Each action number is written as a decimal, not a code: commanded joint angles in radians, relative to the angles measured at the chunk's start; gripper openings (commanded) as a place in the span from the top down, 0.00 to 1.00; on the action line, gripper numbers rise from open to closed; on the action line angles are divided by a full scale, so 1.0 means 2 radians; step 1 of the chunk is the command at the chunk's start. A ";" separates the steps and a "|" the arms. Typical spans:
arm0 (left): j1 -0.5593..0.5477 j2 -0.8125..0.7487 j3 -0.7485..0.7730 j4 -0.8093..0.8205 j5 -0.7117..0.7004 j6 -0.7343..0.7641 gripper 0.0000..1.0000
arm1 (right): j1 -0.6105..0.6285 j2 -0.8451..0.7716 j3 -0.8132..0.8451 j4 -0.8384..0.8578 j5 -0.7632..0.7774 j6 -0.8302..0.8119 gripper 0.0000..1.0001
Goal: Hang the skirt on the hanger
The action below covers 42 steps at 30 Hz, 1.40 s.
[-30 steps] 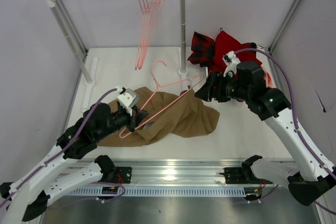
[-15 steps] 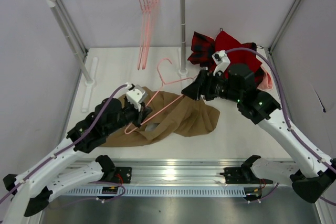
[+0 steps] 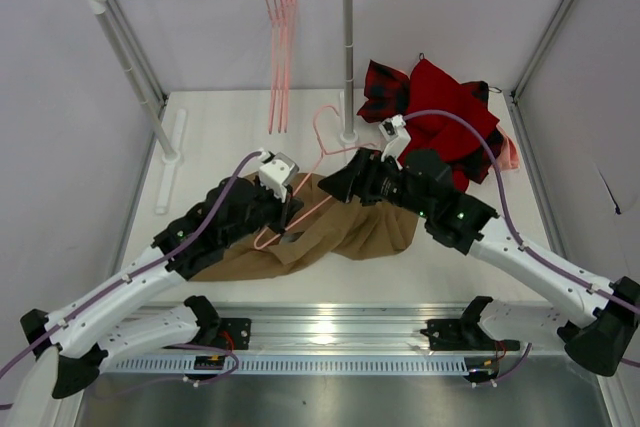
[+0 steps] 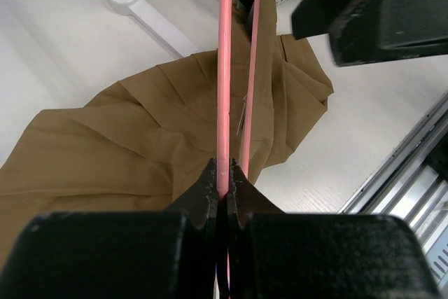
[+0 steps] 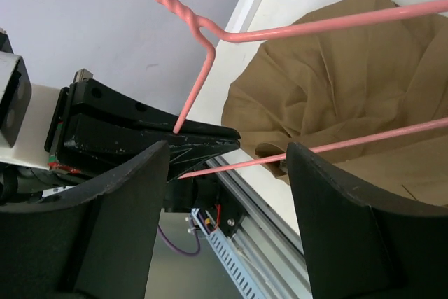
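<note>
**A:** What has the left gripper got?

**B:** It's clamped on the hanger. One pink wire is pinched between the fingertips and runs straight out ahead of them, with a second wire just to its right.

**A:** And the right gripper?

**B:** Its fingers are spread and holding nothing. A hanger wire crosses the gap between them, but I can't tell if it touches. The twisted neck sits above the fingertips.

**A:** Where's the skirt?

**B:** Part of it is raised up at the hanger's far end; the rest is lying creased on the table, beneath both grippers and under the hanger's wires.
</note>
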State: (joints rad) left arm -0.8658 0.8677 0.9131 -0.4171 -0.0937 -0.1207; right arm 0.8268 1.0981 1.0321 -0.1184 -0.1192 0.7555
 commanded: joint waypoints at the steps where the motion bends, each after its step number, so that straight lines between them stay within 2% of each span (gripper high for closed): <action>1: -0.008 0.000 0.009 0.069 -0.002 -0.012 1.00 | 0.012 0.010 0.022 0.053 0.041 -0.005 0.27; 4: -0.014 0.009 0.008 0.071 -0.003 -0.011 1.00 | 0.024 0.006 0.002 0.104 0.078 0.008 0.27; 8: -0.027 0.008 0.003 0.084 -0.008 -0.012 1.00 | 0.032 0.012 -0.003 0.093 0.132 0.008 0.27; 26: -0.050 0.032 0.001 0.095 -0.025 -0.019 1.00 | 0.085 0.066 0.016 0.095 0.193 0.026 0.41; 32: -0.050 0.039 0.001 0.096 -0.024 -0.029 1.00 | 0.101 0.069 0.015 0.101 0.218 0.003 0.70; 33: -0.049 0.039 0.001 0.096 -0.023 -0.031 1.00 | 0.104 0.069 0.016 0.100 0.220 0.000 0.78; 35: -0.049 0.039 0.001 0.094 -0.021 -0.032 1.00 | 0.106 0.073 0.015 0.094 0.228 -0.002 0.89; 36: -0.050 0.038 0.002 0.094 -0.021 -0.035 0.99 | 0.106 0.074 0.015 0.091 0.230 -0.002 0.99; 39: -0.050 0.033 0.002 0.087 -0.021 -0.042 0.95 | 0.106 0.071 0.004 0.098 0.238 -0.010 1.00; 40: -0.050 0.031 0.001 0.079 -0.021 -0.044 0.89 | 0.106 0.069 0.001 0.104 0.242 -0.012 1.00; 42: -0.050 0.021 0.000 0.070 -0.021 -0.048 0.84 | 0.106 0.062 -0.008 0.112 0.254 -0.017 1.00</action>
State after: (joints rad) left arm -0.9573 0.9535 0.9009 -0.3172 -0.1291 -0.1848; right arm 1.0405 1.2343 1.0286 0.0780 0.2977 0.7994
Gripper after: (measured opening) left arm 0.141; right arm 0.044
